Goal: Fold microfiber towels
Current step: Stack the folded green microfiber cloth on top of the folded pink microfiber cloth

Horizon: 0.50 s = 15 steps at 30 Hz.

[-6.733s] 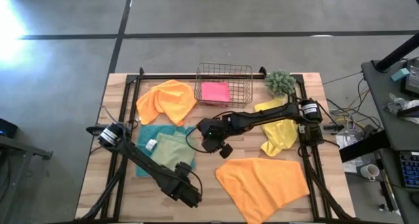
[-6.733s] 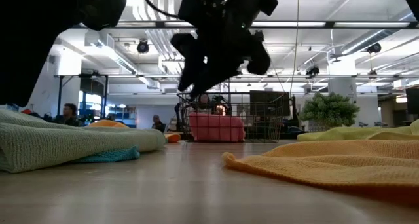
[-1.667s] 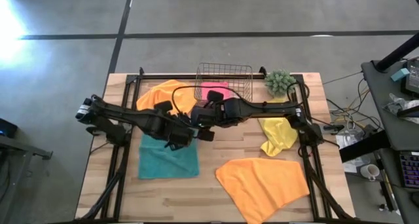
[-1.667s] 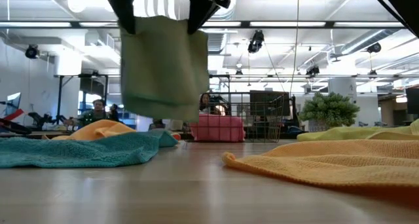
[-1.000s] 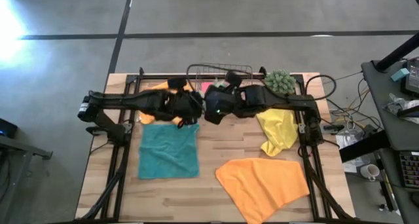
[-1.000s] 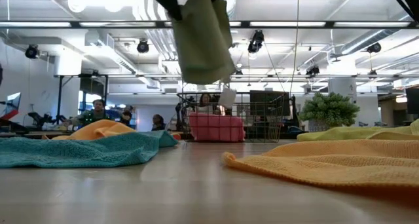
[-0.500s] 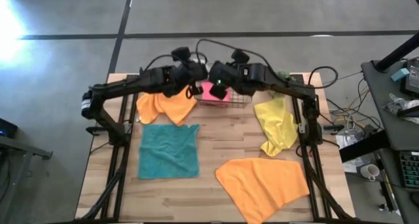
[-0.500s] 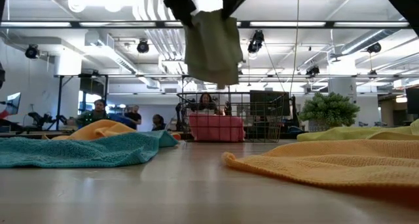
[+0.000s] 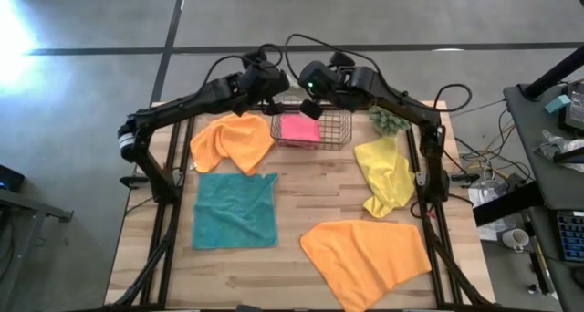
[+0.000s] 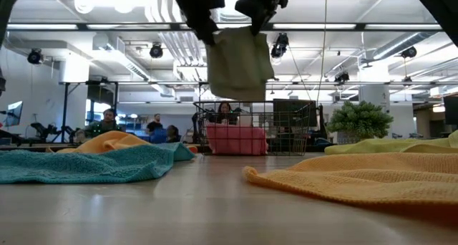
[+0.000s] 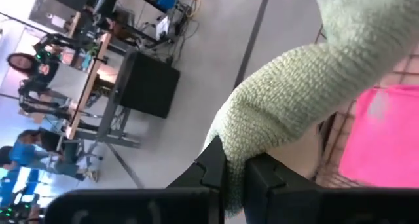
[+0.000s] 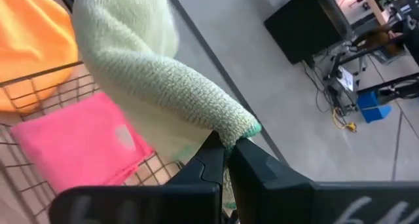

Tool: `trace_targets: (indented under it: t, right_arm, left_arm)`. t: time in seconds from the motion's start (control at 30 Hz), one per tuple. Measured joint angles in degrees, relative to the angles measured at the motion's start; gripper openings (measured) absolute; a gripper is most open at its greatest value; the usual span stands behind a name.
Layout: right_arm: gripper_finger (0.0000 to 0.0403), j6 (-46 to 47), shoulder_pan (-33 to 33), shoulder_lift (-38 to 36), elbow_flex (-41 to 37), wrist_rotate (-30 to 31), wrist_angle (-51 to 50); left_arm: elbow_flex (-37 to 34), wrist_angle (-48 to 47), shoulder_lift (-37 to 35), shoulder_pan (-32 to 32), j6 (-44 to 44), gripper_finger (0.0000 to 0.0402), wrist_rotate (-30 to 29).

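Both grippers' jaws pinch the sage green towel (image 10: 238,64), hanging above the basket (image 9: 311,128).

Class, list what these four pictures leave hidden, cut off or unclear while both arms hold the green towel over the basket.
- Sage green towel: unseen from above, under the left hand and right hand.
- Both hands, low view: cut off by the top edge.
- Pink towel: its fold hidden by the wire basket.
- Plant: partly under the right arm.
- Orange towel: corner cut off below.
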Motion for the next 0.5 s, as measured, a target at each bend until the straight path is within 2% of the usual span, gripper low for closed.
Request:
trace_targets:
  t: [0.27,0.5]
  right_arm:
    - [0.0008,0.03,-3.1,3.51,-0.11,-1.67,-2.79]
    - [0.0008,3.88,-5.48,6.75,-0.93,-1.99,-7.52]
  left_arm:
    - [0.11,1.99,6.16,0.55,0.4,0.0008,1.88]
    - [-0.35,-1.03,10.65,1.64,0.0,0.0008,2.37]
